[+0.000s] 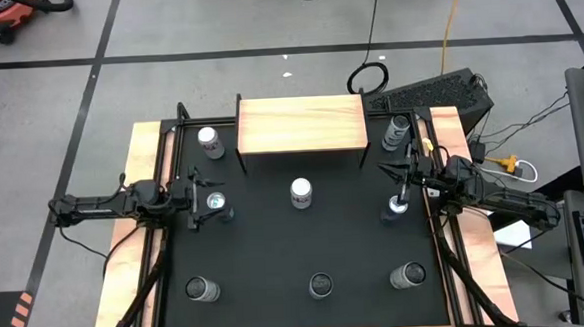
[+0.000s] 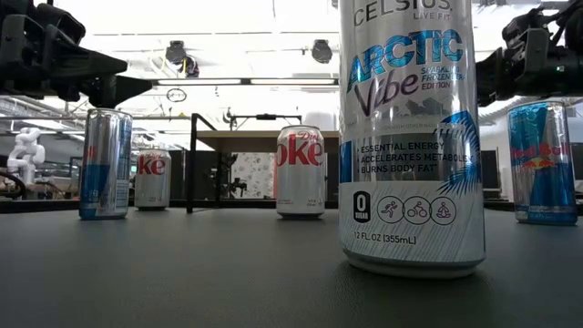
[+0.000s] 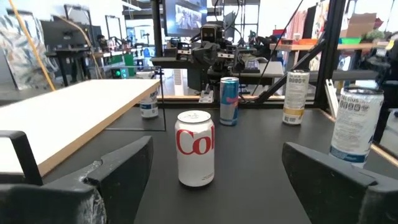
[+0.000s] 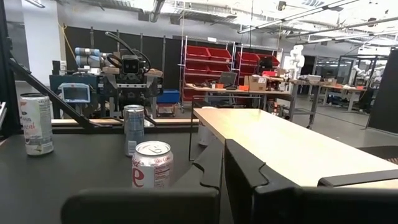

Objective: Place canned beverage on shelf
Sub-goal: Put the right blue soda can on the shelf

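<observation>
The shelf [image 1: 300, 123], a low light-wood table on black legs, stands at the far middle of the black mat with nothing on its top [image 4: 280, 143]. A Diet Coke can [image 1: 301, 192] stands upright in the middle of the mat, in front of the shelf [image 3: 195, 148]. My left gripper [image 1: 198, 193] hangs open at the left edge, level, pointing at that can from a distance [image 3: 214, 180]. My right gripper [image 1: 405, 178] hangs shut at the right edge [image 4: 224, 180]. A Red Bull can stands on the mat below each gripper [image 2: 103, 164] [image 2: 541, 162].
A second Diet Coke can [image 1: 209, 140] stands left of the shelf and a tall can [image 1: 397, 130] right of it. Three more cans line the near edge [image 1: 200, 288] [image 1: 320, 284] [image 1: 410, 274]; the middle one is a Celsius can [image 2: 410, 137]. Black frame rails border the mat.
</observation>
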Robot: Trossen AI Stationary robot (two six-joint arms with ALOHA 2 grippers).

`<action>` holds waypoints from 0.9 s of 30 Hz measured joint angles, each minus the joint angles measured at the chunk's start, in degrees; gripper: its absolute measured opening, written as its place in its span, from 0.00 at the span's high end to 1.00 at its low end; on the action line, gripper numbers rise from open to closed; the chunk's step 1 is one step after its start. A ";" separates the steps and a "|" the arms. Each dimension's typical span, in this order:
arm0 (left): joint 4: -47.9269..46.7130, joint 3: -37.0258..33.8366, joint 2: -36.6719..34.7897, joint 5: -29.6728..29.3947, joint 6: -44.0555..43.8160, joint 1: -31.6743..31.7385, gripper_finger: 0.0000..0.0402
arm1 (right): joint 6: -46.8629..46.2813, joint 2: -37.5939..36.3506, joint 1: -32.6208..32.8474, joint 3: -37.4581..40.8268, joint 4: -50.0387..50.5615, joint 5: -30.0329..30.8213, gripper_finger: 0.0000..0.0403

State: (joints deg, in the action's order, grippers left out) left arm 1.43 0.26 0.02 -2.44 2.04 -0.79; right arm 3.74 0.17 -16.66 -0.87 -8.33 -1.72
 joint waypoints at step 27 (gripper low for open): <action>1.53 0.00 0.01 -10.01 -9.09 0.00 0.10 | -2.68 0.01 0.01 0.00 1.31 0.16 1.00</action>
State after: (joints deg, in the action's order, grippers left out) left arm 2.97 0.26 0.03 -12.45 -7.05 -0.79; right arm 1.06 0.17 -16.65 -0.87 -7.03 -1.56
